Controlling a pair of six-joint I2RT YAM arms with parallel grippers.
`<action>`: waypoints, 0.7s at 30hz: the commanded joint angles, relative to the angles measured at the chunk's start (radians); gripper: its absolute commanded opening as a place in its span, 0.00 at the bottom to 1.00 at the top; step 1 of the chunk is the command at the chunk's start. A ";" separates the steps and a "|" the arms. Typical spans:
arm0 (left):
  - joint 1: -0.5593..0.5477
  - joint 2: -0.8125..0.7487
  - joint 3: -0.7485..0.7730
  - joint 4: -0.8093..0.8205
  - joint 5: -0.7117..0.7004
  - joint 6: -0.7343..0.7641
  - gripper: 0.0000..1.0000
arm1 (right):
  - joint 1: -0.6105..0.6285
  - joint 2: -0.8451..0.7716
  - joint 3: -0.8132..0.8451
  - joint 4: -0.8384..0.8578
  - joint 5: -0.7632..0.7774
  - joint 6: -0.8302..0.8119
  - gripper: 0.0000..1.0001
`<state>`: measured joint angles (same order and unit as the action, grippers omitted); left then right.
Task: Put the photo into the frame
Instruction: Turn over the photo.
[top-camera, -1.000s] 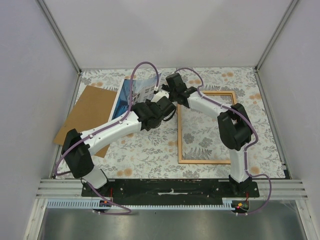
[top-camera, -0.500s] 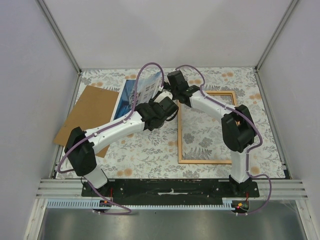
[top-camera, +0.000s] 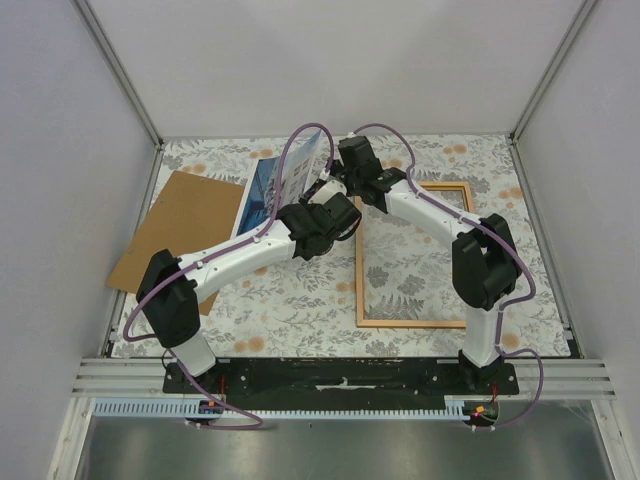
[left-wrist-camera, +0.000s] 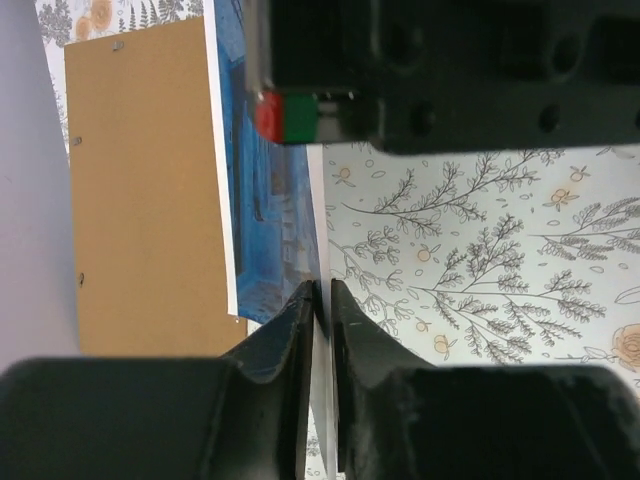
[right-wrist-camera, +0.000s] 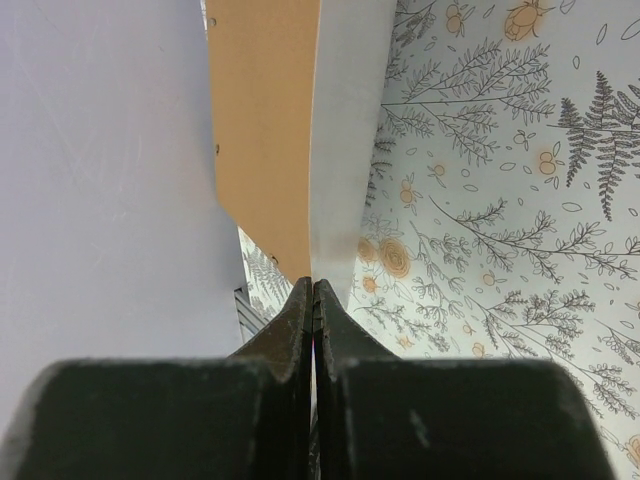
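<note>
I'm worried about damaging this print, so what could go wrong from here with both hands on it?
First, the left hand and right hand pinch the photo at one thin edge, close together; uneven pulling could crease or tear it. Second, the rest of the sheet trails down toward the table, so it may drag and catch on a rail of the frame when carried over.
</note>
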<state>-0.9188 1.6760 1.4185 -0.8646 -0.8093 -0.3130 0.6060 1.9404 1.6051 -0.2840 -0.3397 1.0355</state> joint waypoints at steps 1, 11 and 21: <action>-0.006 -0.001 0.074 0.001 -0.056 0.025 0.11 | 0.003 -0.066 0.010 -0.001 0.001 -0.009 0.00; -0.012 0.005 0.296 -0.091 -0.015 0.029 0.02 | -0.118 -0.225 -0.040 -0.061 0.050 -0.081 0.73; -0.072 0.149 0.804 -0.191 0.151 0.003 0.02 | -0.491 -0.613 -0.244 -0.188 0.168 -0.239 0.85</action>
<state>-0.9493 1.7721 2.0495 -1.0279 -0.7399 -0.3038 0.2089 1.4532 1.4200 -0.3916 -0.2546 0.8955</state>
